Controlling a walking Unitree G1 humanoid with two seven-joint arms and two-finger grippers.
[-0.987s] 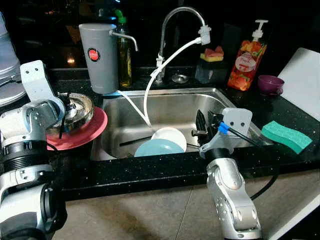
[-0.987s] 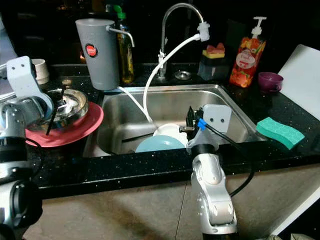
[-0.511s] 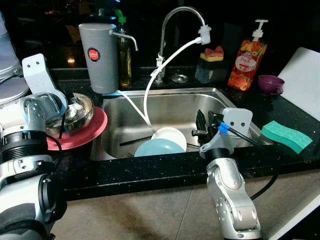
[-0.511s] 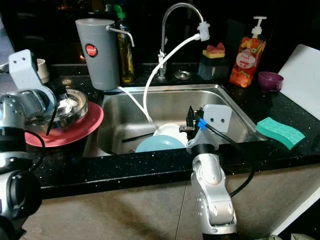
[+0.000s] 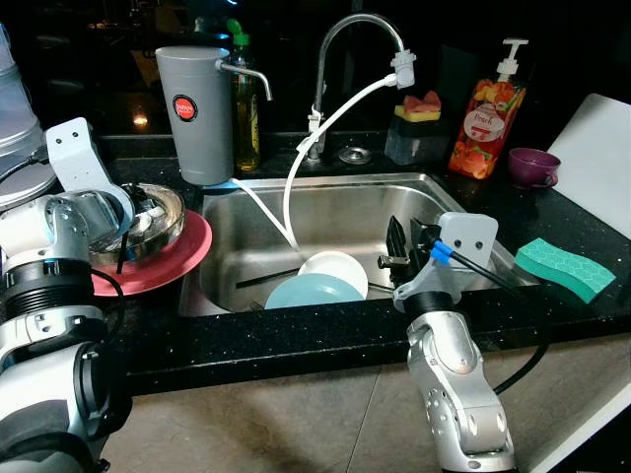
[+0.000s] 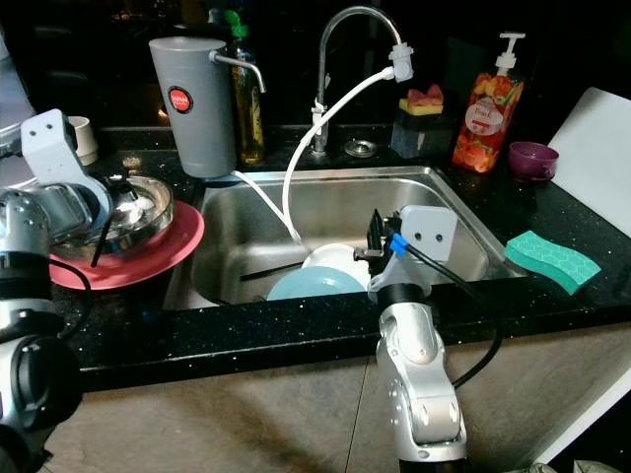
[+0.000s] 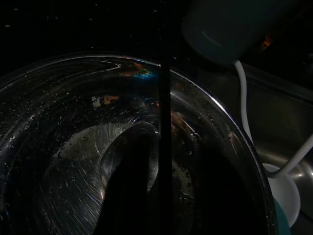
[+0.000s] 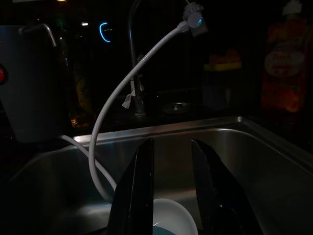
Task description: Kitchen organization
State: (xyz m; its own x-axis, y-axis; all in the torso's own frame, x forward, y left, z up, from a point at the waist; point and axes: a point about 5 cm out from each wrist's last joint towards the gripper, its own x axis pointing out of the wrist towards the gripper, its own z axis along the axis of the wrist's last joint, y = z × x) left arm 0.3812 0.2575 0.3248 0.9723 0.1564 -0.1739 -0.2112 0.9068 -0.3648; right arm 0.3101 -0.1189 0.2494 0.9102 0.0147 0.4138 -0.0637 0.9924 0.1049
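**Sink area: dishes at left end and in basin**

Left end effector [image 5: 133,212] sits inside the steel bowl [image 5: 163,225] on the pink plate [image 5: 182,258], near the bench's [image 5: 296,340] left end; finger state cannot be determined. In the sink [image 5: 335,212], a white bowl [image 5: 337,268] touches a blue plate [image 5: 311,293]. Right end effector [image 8: 171,196] hangs over the sink's front right, fingers apart and empty. A green sponge [image 5: 564,268] lies at the right end.

Sink [image 5: 345,197] set mid-counter, two plates [image 5: 314,292] inside near its front wall, bowl [image 5: 148,222] on a plate [image 5: 173,264] at its left edge, filter jug [image 5: 195,113] behind that, faucet [image 5: 340,59] at rear edge, sponge [image 5: 565,268] on right counter, cup [image 5: 533,166] behind it.
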